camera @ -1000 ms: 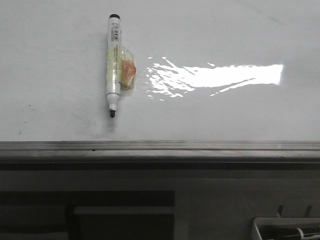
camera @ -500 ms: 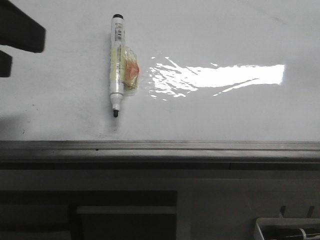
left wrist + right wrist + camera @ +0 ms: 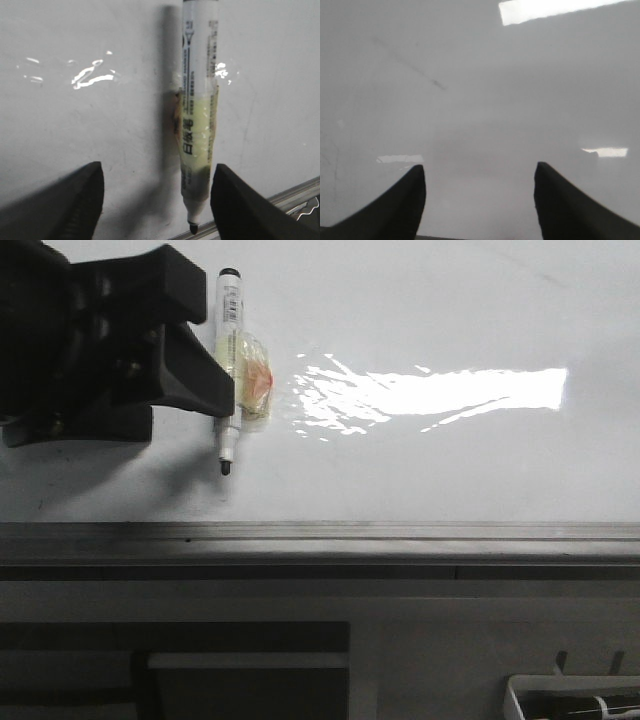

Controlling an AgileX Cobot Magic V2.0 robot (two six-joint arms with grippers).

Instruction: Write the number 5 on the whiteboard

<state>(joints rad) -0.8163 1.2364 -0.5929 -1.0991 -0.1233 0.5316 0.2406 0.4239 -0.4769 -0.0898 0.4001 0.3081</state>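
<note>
The left gripper (image 3: 156, 200) is held wide open over the whiteboard (image 3: 450, 300), and the marker pen (image 3: 197, 120) is seen between its fingers, nearer one. The right gripper (image 3: 479, 200) is also spread, grasping nothing.

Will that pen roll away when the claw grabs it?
Probably not: the marker pen has a tape wad at its side, likely blocking rolling. Its rigid round barrel may slip sideways on the glossy whiteboard if the left gripper closes off-centre.
</note>
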